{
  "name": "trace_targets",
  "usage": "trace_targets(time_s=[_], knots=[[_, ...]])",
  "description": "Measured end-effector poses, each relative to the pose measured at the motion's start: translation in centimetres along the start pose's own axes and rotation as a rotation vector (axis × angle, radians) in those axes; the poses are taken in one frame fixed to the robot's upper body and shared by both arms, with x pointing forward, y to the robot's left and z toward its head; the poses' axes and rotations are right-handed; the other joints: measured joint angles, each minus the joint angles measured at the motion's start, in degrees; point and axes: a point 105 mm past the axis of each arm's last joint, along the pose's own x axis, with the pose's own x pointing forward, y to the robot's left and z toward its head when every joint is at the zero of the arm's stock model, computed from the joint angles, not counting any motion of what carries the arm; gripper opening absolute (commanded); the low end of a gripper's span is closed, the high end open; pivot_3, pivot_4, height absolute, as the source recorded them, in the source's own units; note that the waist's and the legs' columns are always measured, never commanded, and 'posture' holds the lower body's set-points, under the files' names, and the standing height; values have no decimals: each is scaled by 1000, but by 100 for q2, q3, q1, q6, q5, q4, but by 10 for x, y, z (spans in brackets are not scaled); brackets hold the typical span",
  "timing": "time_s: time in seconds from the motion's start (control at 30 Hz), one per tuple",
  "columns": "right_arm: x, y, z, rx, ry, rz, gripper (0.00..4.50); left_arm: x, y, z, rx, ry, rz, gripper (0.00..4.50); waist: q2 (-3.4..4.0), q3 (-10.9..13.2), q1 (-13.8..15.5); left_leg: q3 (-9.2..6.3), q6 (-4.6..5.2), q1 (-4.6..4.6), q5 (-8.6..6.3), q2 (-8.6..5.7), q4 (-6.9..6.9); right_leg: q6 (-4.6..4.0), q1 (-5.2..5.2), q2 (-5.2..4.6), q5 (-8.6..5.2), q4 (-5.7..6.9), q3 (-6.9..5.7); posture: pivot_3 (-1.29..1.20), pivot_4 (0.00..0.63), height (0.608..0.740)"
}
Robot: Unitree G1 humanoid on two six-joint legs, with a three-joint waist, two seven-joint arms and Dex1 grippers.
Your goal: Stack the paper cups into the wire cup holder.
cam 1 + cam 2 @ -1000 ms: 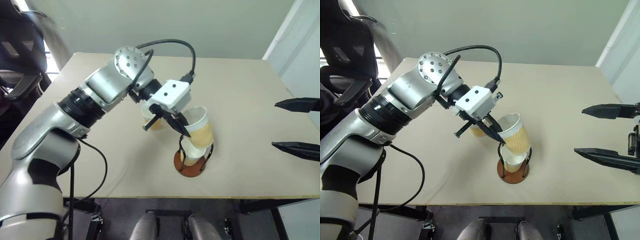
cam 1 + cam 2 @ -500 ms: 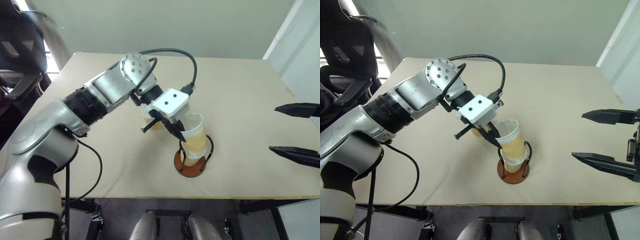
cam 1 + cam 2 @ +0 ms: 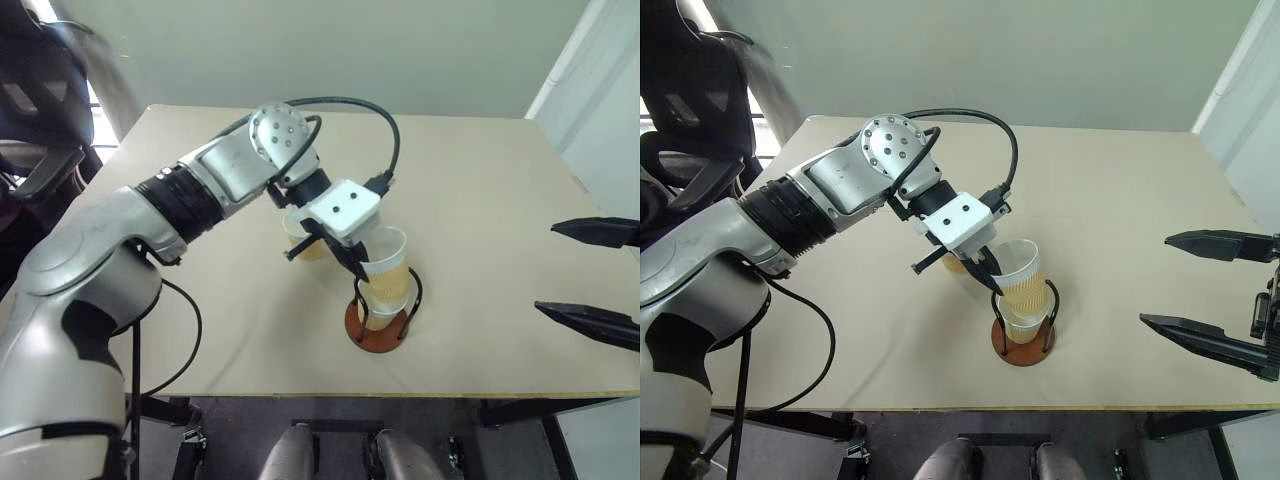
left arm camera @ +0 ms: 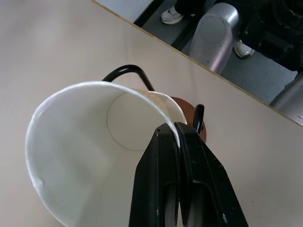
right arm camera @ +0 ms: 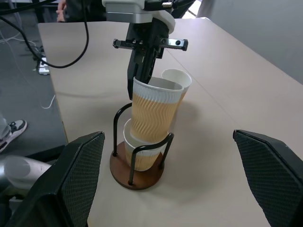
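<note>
The wire cup holder (image 3: 1022, 335) stood on the tabletop (image 3: 1120, 200) near its front edge, its reddish-brown disc base flat and its two black wire loops upright. One paper cup (image 5: 139, 153) sat inside it, low between the loops. A second paper cup (image 5: 154, 113), ribbed tan on the outside and white at the rim, was tilted with its bottom partly pushed into the seated cup and its mouth leaning away from the holder's axis. The left gripper (image 4: 177, 137) pinched this cup's rim, one black finger inside the wall and the other outside, pressed tight against the paper. A third paper cup (image 5: 177, 81) stood on the tabletop just behind the holder, partly hidden by the held cup. Well off to the right, the right gripper (image 3: 1215, 290) hung with its two fingers spread wide, holding nothing.
</note>
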Motion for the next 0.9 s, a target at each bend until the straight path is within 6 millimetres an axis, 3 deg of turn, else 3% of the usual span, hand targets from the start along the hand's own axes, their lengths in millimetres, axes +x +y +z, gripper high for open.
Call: trace_targets(time_s=[0.6,0.9], knots=[[1,2,-2,19,-2,-29,4500,0,5,-4,68,57,-29,39,-1,0,1,1,2,-3,-2,-3,2,6,0,0,-3,0,3,0,150,740],[1,0,-1,2,-9,-35,4500,1,-2,-4,87,90,-103,39,-2,1,4,1,4,-6,-6,-4,5,7,0,-1,-4,0,3,0,150,740]])
